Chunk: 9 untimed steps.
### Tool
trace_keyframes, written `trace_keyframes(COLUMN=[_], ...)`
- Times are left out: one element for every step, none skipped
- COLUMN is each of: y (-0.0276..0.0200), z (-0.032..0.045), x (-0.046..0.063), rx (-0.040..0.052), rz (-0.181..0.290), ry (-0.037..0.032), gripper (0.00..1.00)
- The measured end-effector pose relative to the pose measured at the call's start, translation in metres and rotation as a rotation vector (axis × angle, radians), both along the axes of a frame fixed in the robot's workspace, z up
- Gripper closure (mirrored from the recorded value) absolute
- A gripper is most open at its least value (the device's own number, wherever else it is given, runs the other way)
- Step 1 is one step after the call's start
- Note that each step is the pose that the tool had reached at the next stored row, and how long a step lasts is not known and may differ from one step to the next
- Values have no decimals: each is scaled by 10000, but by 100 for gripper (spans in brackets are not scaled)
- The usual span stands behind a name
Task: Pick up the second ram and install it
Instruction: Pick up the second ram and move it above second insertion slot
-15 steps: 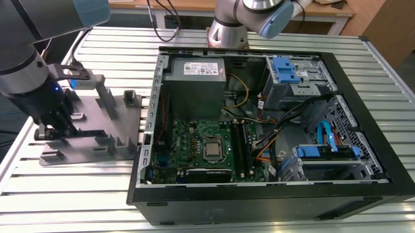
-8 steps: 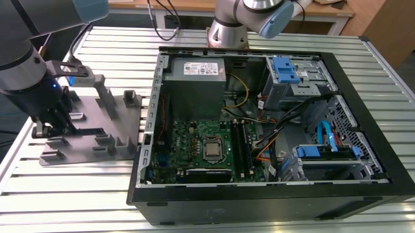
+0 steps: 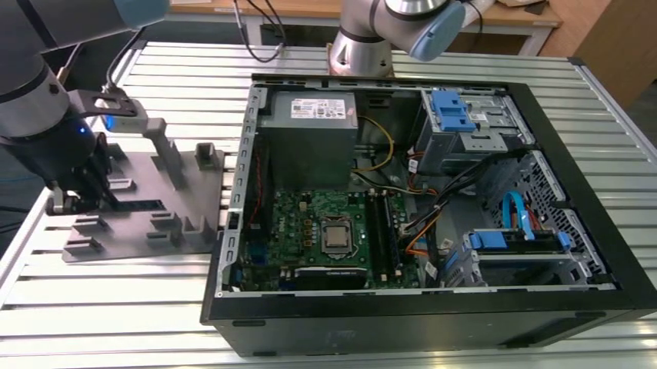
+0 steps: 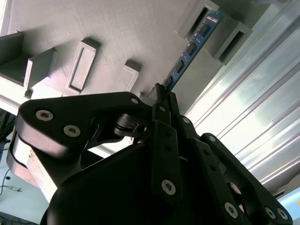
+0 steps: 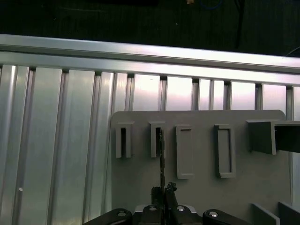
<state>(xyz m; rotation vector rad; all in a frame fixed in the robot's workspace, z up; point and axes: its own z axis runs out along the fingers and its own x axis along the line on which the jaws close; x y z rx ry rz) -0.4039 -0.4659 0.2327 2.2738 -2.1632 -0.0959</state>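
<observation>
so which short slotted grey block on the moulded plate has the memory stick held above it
The short grey block beside the longer frames: the thin dark blue-green memory stick is held in the gripper above its slot; its twin is empty.

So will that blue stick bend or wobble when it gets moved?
Probably stiff: the memory stick looks like a straight flat board. Likely light, since it is very thin edge-on in the first wrist view. Maybe fragile: bare black chips line its side.
</observation>
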Motion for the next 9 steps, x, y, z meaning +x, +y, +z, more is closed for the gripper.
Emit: trace_keyframes(y=[0, 0, 0, 0, 0, 0, 0, 0, 0], z=[10, 20, 29, 37, 47, 56, 64, 73, 83], x=[0, 0, 0, 0, 0, 0, 0, 0, 0], rx=[0, 0, 0, 0, 0, 0, 0, 0, 0], rz=[0, 0, 0, 0, 0, 0, 0, 0, 0], ry=[0, 0, 0, 0, 1, 0, 0, 0, 0], gripper=[89, 89, 89, 89, 89, 89, 89, 89, 89])
